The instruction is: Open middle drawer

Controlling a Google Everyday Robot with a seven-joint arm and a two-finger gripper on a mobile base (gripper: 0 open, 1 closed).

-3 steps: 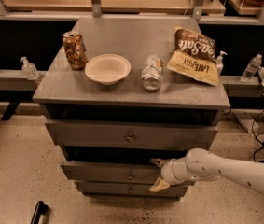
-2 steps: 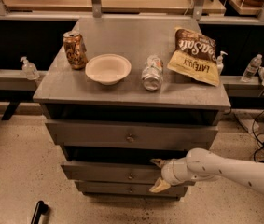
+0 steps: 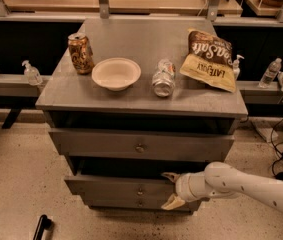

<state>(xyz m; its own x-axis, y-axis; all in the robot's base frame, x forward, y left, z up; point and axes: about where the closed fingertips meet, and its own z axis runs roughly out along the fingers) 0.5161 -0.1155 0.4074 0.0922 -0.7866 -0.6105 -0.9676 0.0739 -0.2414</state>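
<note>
Grey cabinet [image 3: 71,96], seen from front.
- Top surface, left to right: brown can [image 3: 80,53] upright; white bowl [image 3: 116,73] just beside it; silver can [image 3: 163,77] on its side; chip bag [image 3: 208,59] lying flat.
- Middle drawer [image 3: 111,186]: second of three grey fronts, below tallest front [image 3: 101,144], dark gap above it.
- Gripper [image 3: 171,189]: against right part of middle drawer front, right of knob [image 3: 140,190]. Fingers spread wide, upper tip at panel's top edge, lower tip near its bottom edge; nothing pinched between.
- White arm [image 3: 253,186] enters from right.
</note>
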